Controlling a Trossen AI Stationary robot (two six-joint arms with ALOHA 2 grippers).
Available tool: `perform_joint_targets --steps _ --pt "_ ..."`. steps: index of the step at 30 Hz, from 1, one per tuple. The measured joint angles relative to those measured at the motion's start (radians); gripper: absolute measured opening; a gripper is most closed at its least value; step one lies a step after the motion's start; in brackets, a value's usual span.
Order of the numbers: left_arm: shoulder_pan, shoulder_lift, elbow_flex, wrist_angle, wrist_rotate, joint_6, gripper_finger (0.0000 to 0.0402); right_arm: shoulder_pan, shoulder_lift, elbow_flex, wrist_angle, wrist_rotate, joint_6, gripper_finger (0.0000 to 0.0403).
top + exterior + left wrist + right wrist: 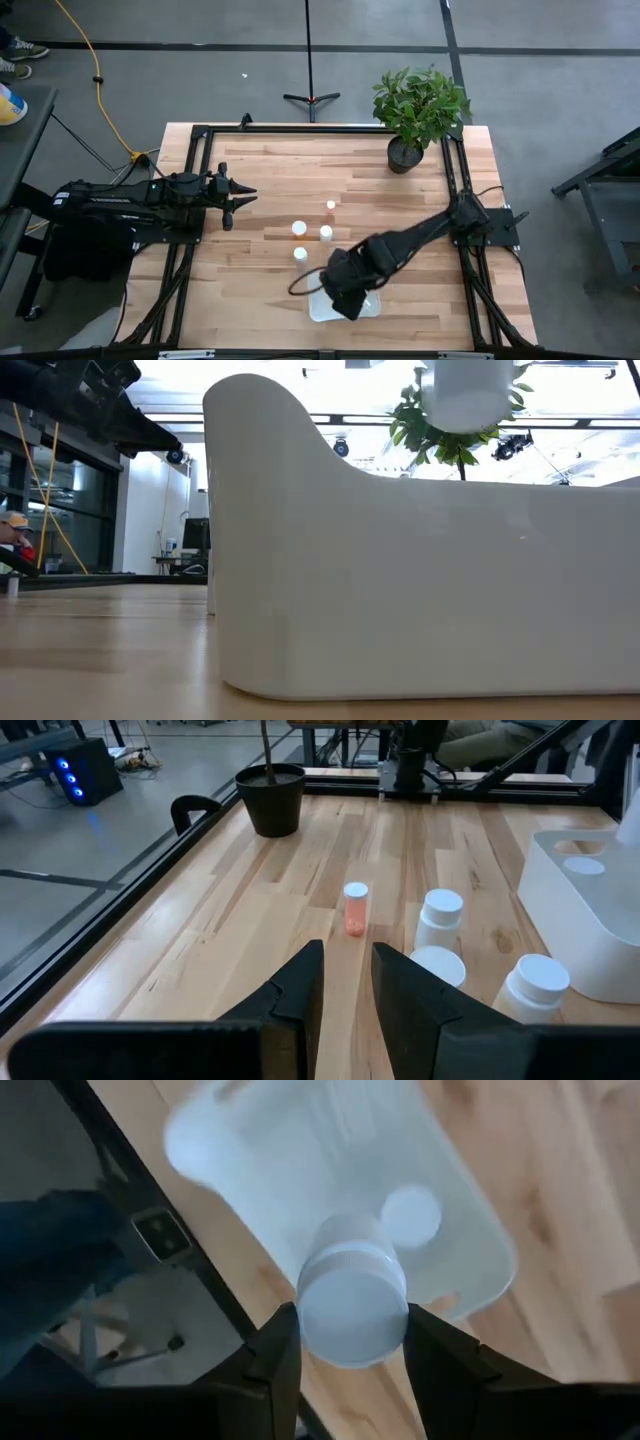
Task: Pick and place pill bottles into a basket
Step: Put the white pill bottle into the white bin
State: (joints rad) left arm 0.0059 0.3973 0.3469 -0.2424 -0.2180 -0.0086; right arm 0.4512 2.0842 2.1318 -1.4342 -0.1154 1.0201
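No text or labels can be read.

Pale, smooth wood table [260, 190]; translucent matt white plastic basket [300, 1160]; smooth white plastic bottle [350, 1300]; matt black gripper fingers [440, 1355].

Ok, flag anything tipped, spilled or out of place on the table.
Nothing stands out. Four pill bottles stand upright on the table, one lies in the basket, and the right gripper holds another above it.

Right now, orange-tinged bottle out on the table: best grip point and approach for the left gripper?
Take the orange-tinged bottle on its sides just under the white cap, coming straight from above. It stands upright, narrow, apart from the other bottles, so open fingers fit around it. The left gripper is open, facing it.
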Motion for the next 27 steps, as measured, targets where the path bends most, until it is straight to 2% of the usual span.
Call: perform_joint_targets --steps 9,22,27 --pt "0.0 0.0 0.0 0.0 0.0 0.0 0.0124 0.042 0.001 -0.2 0.112 -0.073 0.106 0.0137" --pt "0.0 0.0 0.0 0.0 0.0 -0.001 0.0124 0.04 0.001 -0.383 0.309 -0.1 0.141 0.0137" --pt "0.0 0.0 0.0 0.0 0.0 -0.002 0.0124 0.04 0.0 -0.411 0.34 -0.102 0.151 0.0137"
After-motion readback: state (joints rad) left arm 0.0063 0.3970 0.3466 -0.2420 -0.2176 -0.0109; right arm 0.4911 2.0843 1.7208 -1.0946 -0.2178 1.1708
